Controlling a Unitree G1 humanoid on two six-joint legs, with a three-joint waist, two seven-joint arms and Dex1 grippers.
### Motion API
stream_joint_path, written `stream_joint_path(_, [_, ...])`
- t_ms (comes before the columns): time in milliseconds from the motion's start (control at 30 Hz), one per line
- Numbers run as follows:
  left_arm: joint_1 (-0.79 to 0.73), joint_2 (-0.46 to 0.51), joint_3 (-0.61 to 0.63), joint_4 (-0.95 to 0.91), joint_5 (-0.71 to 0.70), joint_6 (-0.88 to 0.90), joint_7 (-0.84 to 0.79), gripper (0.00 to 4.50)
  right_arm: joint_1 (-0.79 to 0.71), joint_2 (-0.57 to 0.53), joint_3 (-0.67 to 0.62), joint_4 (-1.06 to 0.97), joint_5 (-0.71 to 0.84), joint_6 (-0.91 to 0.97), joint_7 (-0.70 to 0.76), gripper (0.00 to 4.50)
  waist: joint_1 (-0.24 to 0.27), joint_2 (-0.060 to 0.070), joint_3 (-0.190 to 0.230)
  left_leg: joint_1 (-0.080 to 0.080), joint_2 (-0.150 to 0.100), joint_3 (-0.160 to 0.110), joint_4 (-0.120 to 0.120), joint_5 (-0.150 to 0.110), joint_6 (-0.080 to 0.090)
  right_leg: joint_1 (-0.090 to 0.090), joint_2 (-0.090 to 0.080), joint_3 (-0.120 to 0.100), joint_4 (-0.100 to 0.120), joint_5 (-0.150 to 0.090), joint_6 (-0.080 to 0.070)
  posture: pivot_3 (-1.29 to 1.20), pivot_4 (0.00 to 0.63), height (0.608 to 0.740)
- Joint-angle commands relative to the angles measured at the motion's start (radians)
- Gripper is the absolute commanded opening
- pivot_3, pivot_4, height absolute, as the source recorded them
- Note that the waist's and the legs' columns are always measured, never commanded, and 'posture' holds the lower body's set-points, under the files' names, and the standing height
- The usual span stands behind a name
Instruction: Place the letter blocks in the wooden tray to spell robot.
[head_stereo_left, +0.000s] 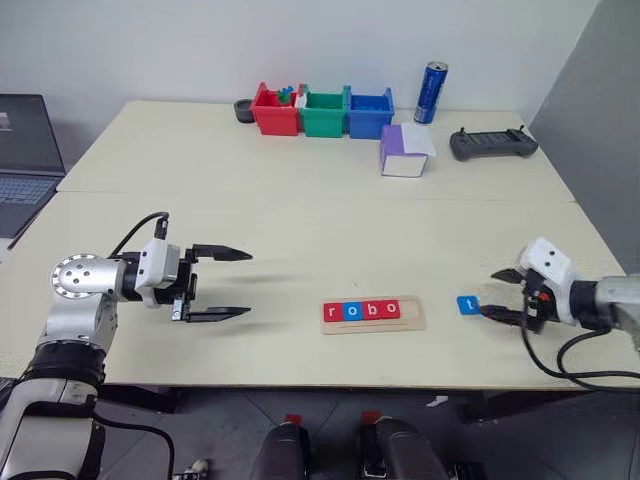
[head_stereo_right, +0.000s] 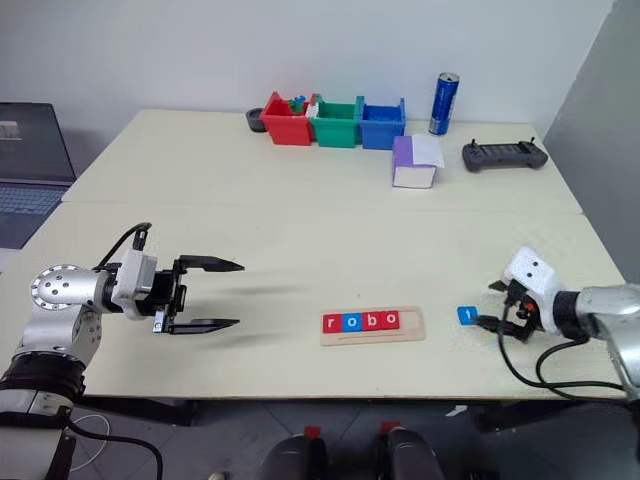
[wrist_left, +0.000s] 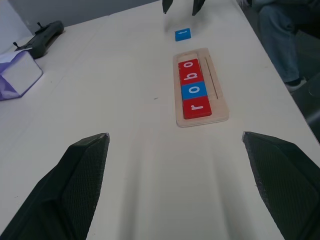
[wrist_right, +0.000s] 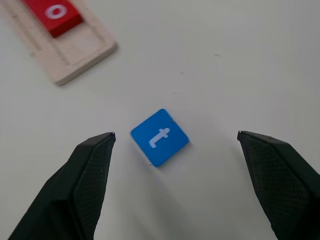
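The wooden tray lies near the table's front edge. Several letter blocks sit in it side by side, reading r, o, b, o, and its right end is bare. A blue block with a white t lies flat on the table just right of the tray. My right gripper is open right beside this block, its fingers pointing at it; in the right wrist view the t block lies between the two fingertips, untouched. My left gripper hovers open and empty, well left of the tray.
At the back stand red, green and blue bins, a blue can, a purple-and-white box and a black controller. A laptop sits off the table's left side. A person's leg shows beyond the front edge.
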Motion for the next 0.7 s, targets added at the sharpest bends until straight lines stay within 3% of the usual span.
stream_joint_path(33, [0.015, 0.022, 0.027, -0.044, -0.027, 0.0, -0.006, 4.5, -0.112, 0.009, 0.085, 0.161, -0.06, -0.22, 0.122, 4.16, 0.002, 0.0, 0.0, 0.0, 0.0, 0.0, 0.0, 0.0, 0.0, 0.0, 0.0, 0.0, 0.0, 0.0, 0.0, 0.0, 0.15, 0.74])
stream_joint_path(267, [0.064, 0.035, 0.063, -0.076, -0.03, 0.006, -0.006, 4.5, -0.272, 0.068, 0.191, 0.449, -0.158, -0.456, 0.209, 4.16, 0.008, 0.001, 0.0, 0.0, 0.0, 0.001, 0.001, 0.0, 0.0, 0.0, -0.001, 0.0, 0.001, 0.0, 0.0, 0.0, 0.15, 0.74])
stream_joint_path(600, [0.085, 0.044, 0.1, -0.101, -0.021, 0.029, -0.006, 4.5, -0.333, 0.111, 0.225, 0.642, -0.205, -0.557, 0.26, 4.16, 0.01, 0.001, 0.0, 0.001, 0.0, 0.001, 0.001, 0.0, -0.001, 0.001, -0.002, 0.0, 0.001, 0.0, 0.0, 0.0, 0.15, 0.74])
stream_joint_path(700, [0.079, 0.048, 0.103, -0.103, -0.021, 0.037, -0.006, 4.5, -0.336, 0.109, 0.228, 0.696, -0.213, -0.603, 0.281, 3.33, 0.01, 0.001, 0.0, 0.001, 0.0, 0.001, 0.001, 0.0, -0.001, 0.001, -0.002, 0.0, 0.002, 0.0, 0.0, 0.0, 0.15, 0.74])
